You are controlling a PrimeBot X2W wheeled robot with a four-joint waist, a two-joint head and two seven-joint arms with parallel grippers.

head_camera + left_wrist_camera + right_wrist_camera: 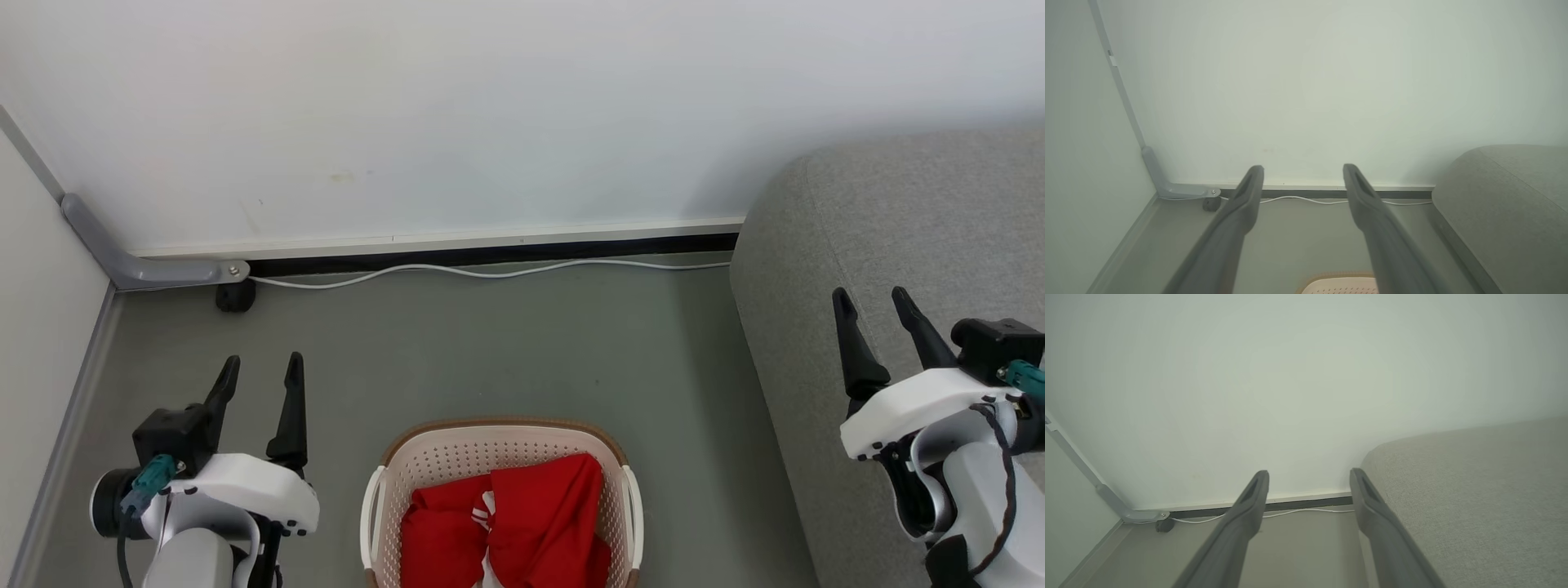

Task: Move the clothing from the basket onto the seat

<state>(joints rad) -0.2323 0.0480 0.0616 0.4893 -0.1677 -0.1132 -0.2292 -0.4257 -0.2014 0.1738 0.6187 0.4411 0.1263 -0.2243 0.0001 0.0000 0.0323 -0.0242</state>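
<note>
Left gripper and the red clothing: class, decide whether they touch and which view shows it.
Apart. Head view: the left gripper, jaws open, hangs left of the basket, floor between it and the clothing.

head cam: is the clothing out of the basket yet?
No, the red clothing lies inside the basket, apart from the sofa.

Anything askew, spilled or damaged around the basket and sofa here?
Nothing stands out. The red clothing lies bunched inside the upright basket, none spilled; a white cable trails along the wall base.
</note>
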